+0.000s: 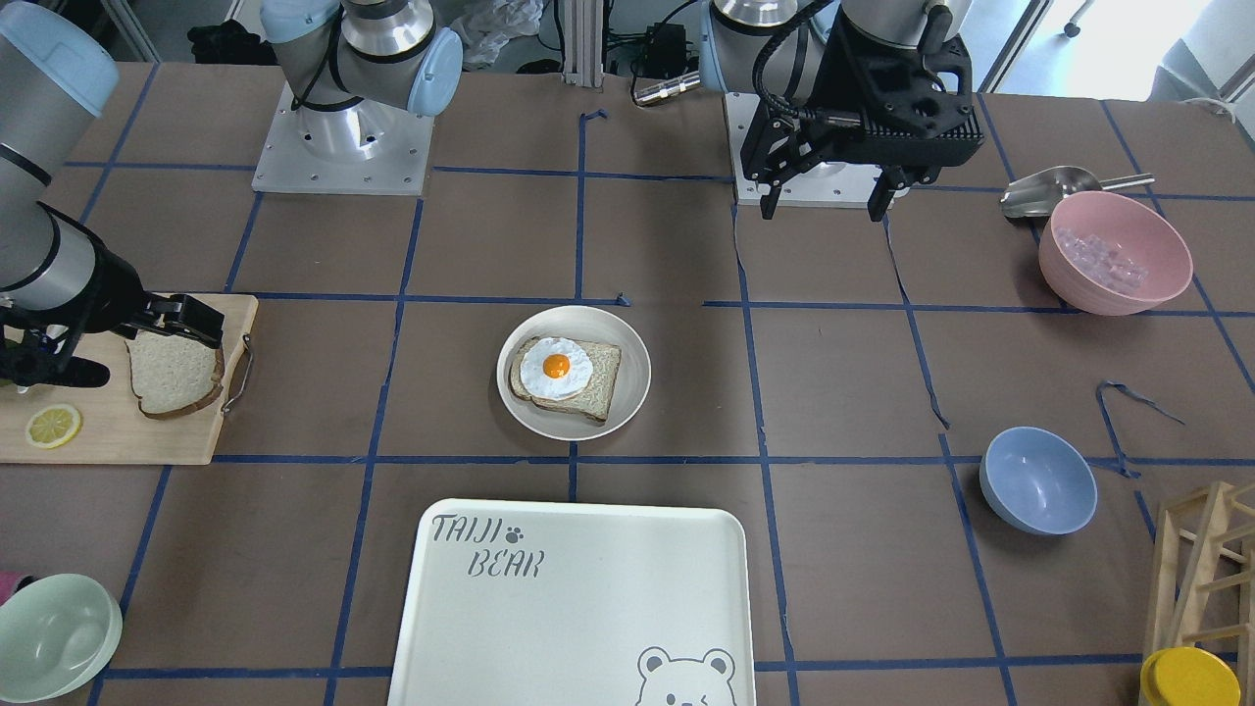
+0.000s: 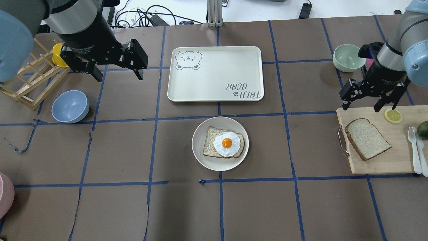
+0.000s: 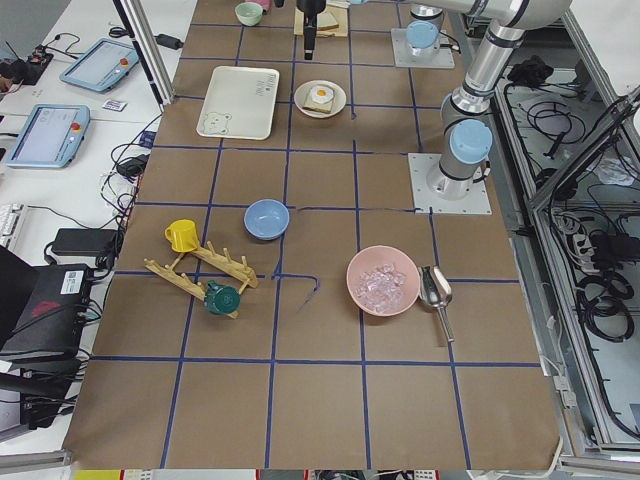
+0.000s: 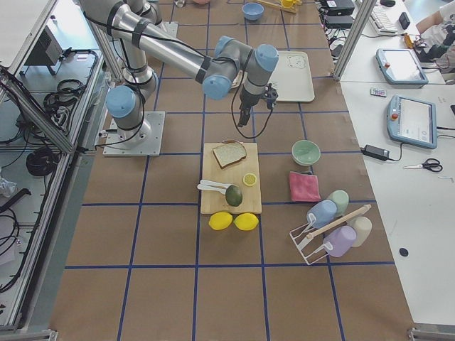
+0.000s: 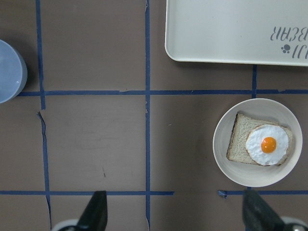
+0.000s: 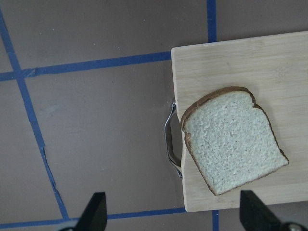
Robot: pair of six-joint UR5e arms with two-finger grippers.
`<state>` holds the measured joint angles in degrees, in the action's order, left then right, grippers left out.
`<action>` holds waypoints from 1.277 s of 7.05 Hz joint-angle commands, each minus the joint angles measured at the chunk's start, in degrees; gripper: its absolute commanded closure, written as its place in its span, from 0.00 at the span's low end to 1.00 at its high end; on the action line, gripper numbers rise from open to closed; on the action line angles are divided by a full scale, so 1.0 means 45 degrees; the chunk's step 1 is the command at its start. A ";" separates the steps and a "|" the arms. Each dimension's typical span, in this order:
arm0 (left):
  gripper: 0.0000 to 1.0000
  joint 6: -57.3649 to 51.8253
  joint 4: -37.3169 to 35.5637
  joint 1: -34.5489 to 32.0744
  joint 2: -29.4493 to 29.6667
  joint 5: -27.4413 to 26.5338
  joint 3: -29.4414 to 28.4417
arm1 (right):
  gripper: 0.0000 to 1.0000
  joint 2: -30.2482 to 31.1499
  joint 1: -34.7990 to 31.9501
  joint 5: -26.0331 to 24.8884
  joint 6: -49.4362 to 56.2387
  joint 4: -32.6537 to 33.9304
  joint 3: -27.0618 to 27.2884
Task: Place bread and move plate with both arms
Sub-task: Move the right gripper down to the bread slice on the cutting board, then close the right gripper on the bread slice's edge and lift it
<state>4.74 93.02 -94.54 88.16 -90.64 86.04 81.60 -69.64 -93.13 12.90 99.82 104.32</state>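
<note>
Tray: the white TAIJI BEAR tray (image 1: 588,608) sits closest to the operators' edge, just beside the plate but not touching it.
Plate: the plate (image 1: 635,378) is mid-table and carries the egg-topped slice (image 1: 564,378). The left wrist camera shows it whole, at the right of its picture.
Bread: the bread (image 1: 175,378) lies flat on the wooden cutting board (image 1: 118,436), at the end with the metal handle (image 6: 171,144), on the robot's right and well apart from the plate.
Lemon slice: a lemon slice (image 1: 53,426) lies on the same board, near the bread.
Right gripper: the right gripper (image 2: 360,107) hangs over the board's edge beside the bread, its fingers spread and holding nothing. Its wrist camera looks straight down on the slice, one fingertip in each bottom corner.
Left gripper: the left gripper (image 1: 822,214) hangs farther back, near its own base, fingers wide apart and empty.
Cutlery and avocado: the overhead camera shows white cutlery (image 2: 416,150) and an avocado (image 2: 424,129) on the board's far end, which the front camera cuts off.
</note>
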 commanded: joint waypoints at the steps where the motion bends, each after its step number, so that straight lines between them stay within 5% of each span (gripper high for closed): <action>1: 0.00 -0.0018 0.0012 -0.0007 -0.0022 -0.0015 0.0001 | 0.07 -0.0087 0.0066 -0.0202 -0.0813 0.0935 0.1013; 2: 0.00 -0.0018 0.0013 -0.0007 -0.0002 0.0005 0.0001 | 0.15 -0.0532 0.0066 -0.0203 -0.0777 0.2064 0.1617; 4: 0.00 -0.0038 0.0013 -0.0007 -0.0002 0.0005 0.0001 | 0.16 -0.0828 0.0066 -0.1080 -0.0989 0.3285 0.2226; 6: 0.00 -0.0038 0.0013 -0.0007 -0.0002 0.0005 0.0001 | 0.42 -0.1257 0.0066 -0.0907 -0.1207 0.3460 0.2228; 9: 0.00 -0.0038 0.0013 0.0012 -0.0002 0.0005 0.0001 | 0.44 -0.1785 0.0066 -0.0983 -0.1460 0.4336 0.2209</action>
<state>4.57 93.08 -94.56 88.15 -90.64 86.04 74.61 -69.35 -97.33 6.77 117.17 114.28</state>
